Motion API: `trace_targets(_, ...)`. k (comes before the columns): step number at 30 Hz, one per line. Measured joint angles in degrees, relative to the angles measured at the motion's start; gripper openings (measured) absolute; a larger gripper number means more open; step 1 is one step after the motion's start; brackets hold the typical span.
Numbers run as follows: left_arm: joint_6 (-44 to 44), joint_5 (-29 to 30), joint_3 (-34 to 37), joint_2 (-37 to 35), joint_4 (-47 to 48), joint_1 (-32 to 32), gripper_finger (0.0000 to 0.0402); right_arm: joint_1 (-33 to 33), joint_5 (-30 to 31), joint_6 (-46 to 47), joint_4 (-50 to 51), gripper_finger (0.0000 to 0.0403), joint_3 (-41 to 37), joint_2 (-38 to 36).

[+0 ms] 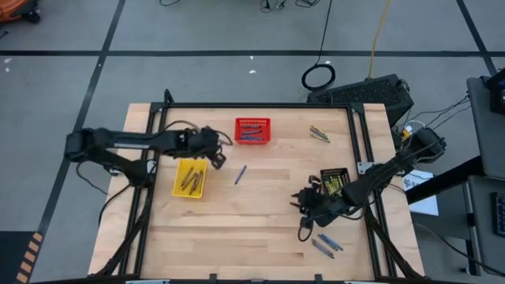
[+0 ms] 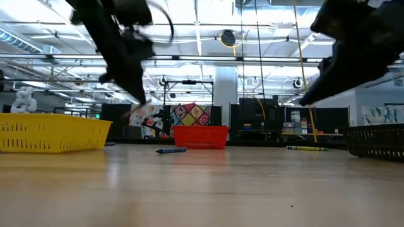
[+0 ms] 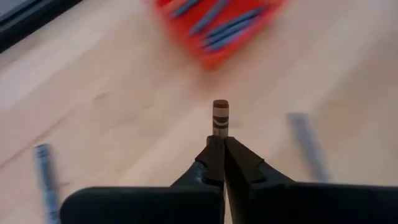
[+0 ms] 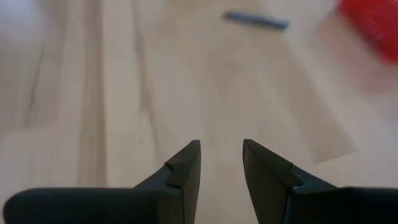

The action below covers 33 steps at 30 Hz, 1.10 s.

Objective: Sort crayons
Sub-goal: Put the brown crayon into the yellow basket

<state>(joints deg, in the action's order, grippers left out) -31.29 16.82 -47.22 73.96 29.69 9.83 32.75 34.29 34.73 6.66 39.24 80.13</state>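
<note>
My left gripper (image 1: 217,158) is above the table between the yellow basket (image 1: 189,179) and the red basket (image 1: 252,130), shut on a brown crayon (image 3: 220,117). The yellow basket holds brown crayons, and the red basket holds blue ones. A blue crayon (image 1: 240,174) lies flat on the wood between the arms; it also shows in the right wrist view (image 4: 255,20). My right gripper (image 4: 221,165) is open and empty above bare wood, left of the black basket (image 1: 334,181); in the high view my right gripper (image 1: 302,201) is at the table's middle right. My left gripper pinches one end of the brown crayon (image 3: 217,132) between its two fingertips (image 3: 208,158). The crayon lies along the fingers and sticks out beyond their tips. It is lifted clear of the table.
Several yellow-green crayons (image 1: 319,134) lie at the far right. Blue and grey crayons (image 1: 325,243) lie near the front right edge. In the low view the yellow basket (image 2: 53,132), the red basket (image 2: 201,135) and the black basket (image 2: 379,140) stand on the wood.
</note>
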Motion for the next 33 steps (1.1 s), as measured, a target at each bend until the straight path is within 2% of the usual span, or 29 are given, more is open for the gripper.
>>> trace_targets(3, -2.4, 0.3, 0.0, -4.9, -2.0, -7.3, 0.0001, 0.4, 3.5, 0.1, 0.9, 0.0105, 0.0, -2.0)
trace_targets(8, -9.7, 2.7, 0.0, -10.4, 0.1, -19.1, 0.0001, 0.4, 4.8, -0.9, 0.9, 0.0105, 0.0, -2.9)
trace_targets(12, -21.9, 4.2, 0.0, -12.3, 11.9, -25.8, 0.0001, 0.4, 4.8, -0.9, 0.9, 0.0105, 0.0, -2.5)
trace_targets(15, -32.1, 4.5, 0.0, -12.0, 22.9, -28.4, 0.0001, 0.4, 4.7, -1.0, 1.0, 0.0105, 0.0, -2.3)
trace_targets(17, -36.8, 5.0, 0.7, -11.3, 26.5, -28.8, 0.0, 0.4, 4.7, -1.0, 0.9, 0.0105, 0.0, -2.4)
trace_targets(23, -41.7, 5.2, 6.2, -11.2, 26.2, -26.1, 0.0, 0.4, 4.8, -1.1, 0.5, 0.0105, 0.0, -2.3)
trace_targets(30, -40.9, 4.7, 10.5, -11.3, 26.4, -21.3, 0.0001, 0.4, 4.8, -1.1, 0.5, 0.0105, 0.0, -2.3)
trace_targets(33, -38.5, 3.4, 10.6, -11.3, 26.3, -19.7, 0.002, 0.4, 4.7, -1.1, 0.5, 0.0105, 0.0, -2.3)
